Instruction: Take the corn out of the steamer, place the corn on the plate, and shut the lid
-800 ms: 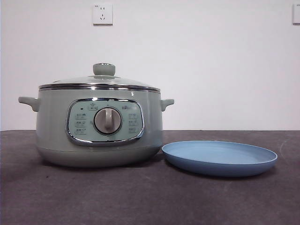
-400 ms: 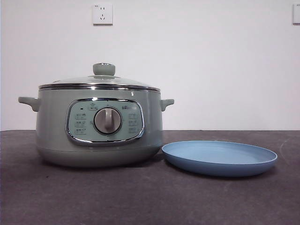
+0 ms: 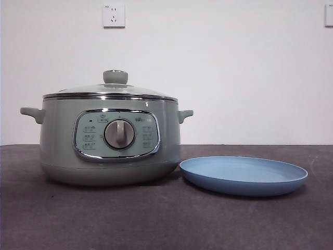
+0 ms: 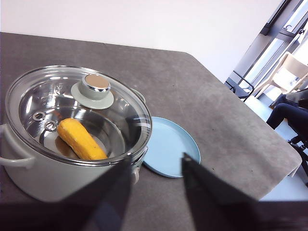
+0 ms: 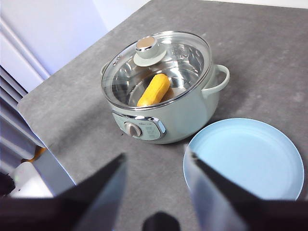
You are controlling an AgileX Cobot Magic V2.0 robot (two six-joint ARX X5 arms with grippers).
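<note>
The pale green steamer stands on the dark table with its glass lid closed on it. Through the lid the yellow-orange corn lies inside the pot; it also shows in the right wrist view. The empty light-blue plate lies right beside the steamer. My left gripper is open and empty, held high above the table near the steamer and plate. My right gripper is open and empty, high above the table in front of the steamer and plate. Neither arm shows in the front view.
A white wall with a socket stands behind the table. The table's edge drops off beyond the plate, with chairs past it. Another table edge lies near the steamer's dial side.
</note>
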